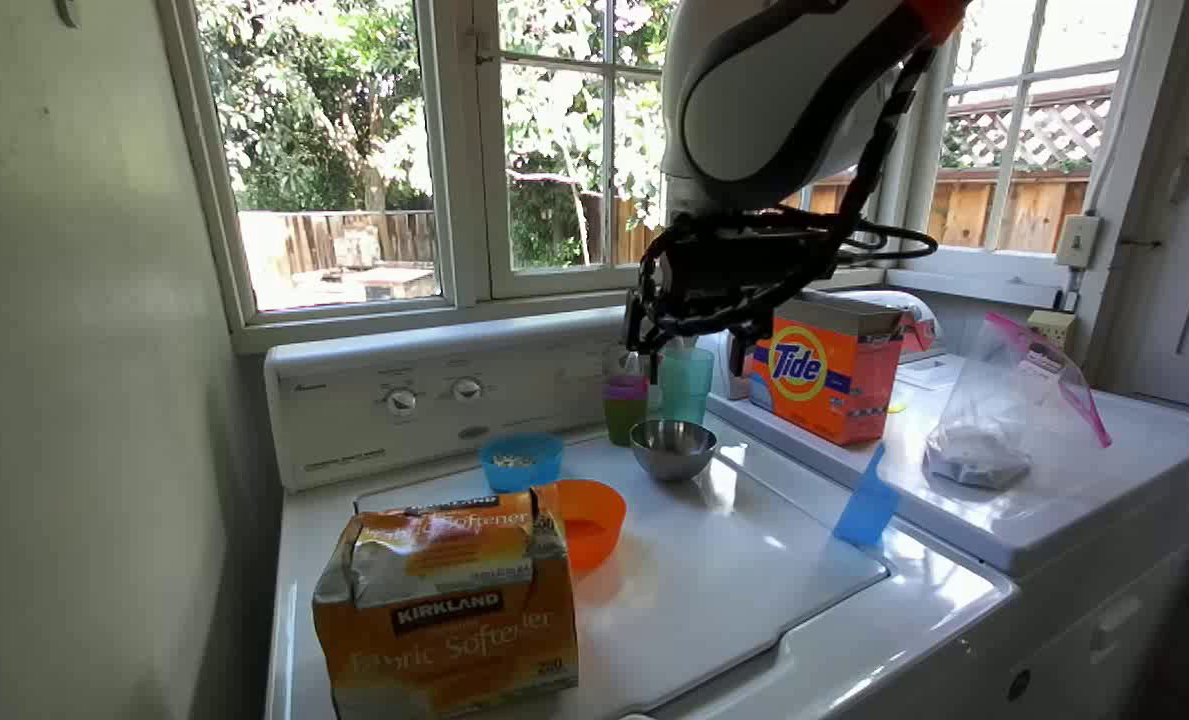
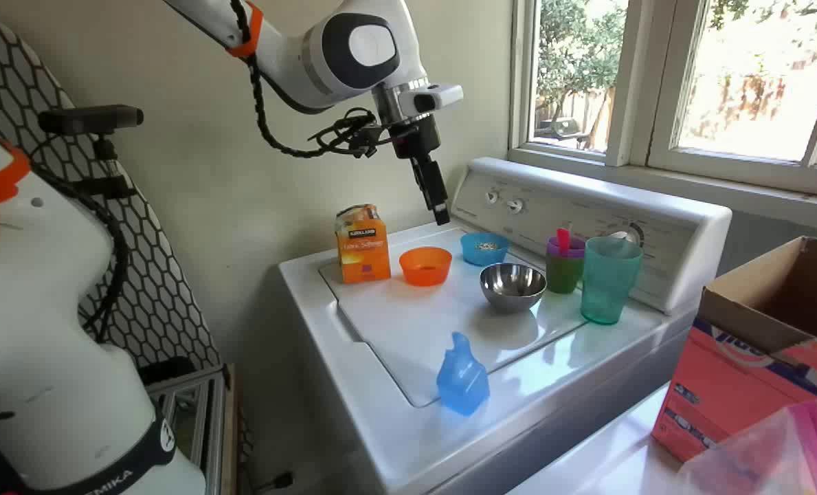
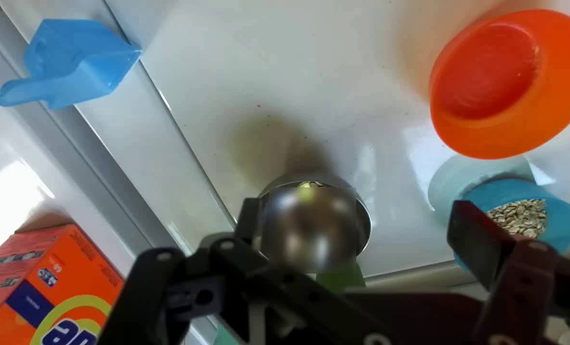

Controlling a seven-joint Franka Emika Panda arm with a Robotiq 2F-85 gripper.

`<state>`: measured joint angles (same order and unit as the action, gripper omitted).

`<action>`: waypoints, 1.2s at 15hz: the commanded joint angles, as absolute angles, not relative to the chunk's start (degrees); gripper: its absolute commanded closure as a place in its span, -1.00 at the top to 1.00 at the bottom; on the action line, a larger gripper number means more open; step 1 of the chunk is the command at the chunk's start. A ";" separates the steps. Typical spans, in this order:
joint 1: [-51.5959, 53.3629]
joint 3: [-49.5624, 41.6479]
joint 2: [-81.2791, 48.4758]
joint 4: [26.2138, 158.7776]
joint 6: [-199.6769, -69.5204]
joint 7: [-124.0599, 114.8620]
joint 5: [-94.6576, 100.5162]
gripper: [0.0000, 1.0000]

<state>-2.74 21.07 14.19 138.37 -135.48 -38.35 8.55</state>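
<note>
We see the black two-fingered hand (image 1: 694, 360) spread wide and empty above the white washing machine (image 1: 734, 560).
Left to right in an exterior view, we find an orange cardboard Kirkland box (image 1: 454, 625), a round blue plastic bowl (image 1: 521, 477) of pale flakes (image 1: 512, 461), an orange plastic bowl (image 1: 599, 522) partly behind the box, a green-and-purple cup (image 1: 625, 412), a round steel bowl (image 1: 674, 455) on the machine, a translucent teal tumbler (image 1: 687, 385), an orange cardboard Tide box (image 1: 834, 378), a blue plastic scoop (image 1: 866, 508) and a clear zip bag (image 1: 994, 430). In the wrist view, the steel bowl shows beside one finger (image 3: 249, 218) and the blue bowl partly behind the other.
</note>
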 commanded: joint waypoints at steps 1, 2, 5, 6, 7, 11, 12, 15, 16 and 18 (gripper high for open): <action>-0.21 18.58 13.98 138.30 -135.29 -38.92 9.41 1.00; -0.21 18.58 13.98 138.30 -135.29 -38.92 9.41 1.00; -0.21 18.58 13.98 138.30 -135.29 -38.92 9.41 1.00; -0.21 18.58 13.98 138.30 -135.29 -38.92 9.41 1.00; -0.21 18.58 13.98 138.30 -135.29 -38.92 9.41 1.00; -1.66 17.28 15.98 137.92 -134.95 -49.02 9.11 1.00; -1.94 16.58 16.72 138.00 -134.83 -51.08 9.17 1.00; -3.35 15.24 18.93 138.81 -134.12 -58.37 10.81 1.00; -3.81 14.98 20.20 139.25 -132.89 -60.73 11.29 1.00; -4.64 14.49 22.91 140.37 -129.92 -65.10 12.43 1.00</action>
<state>-3.61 14.77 18.16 137.95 -134.16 -57.78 9.83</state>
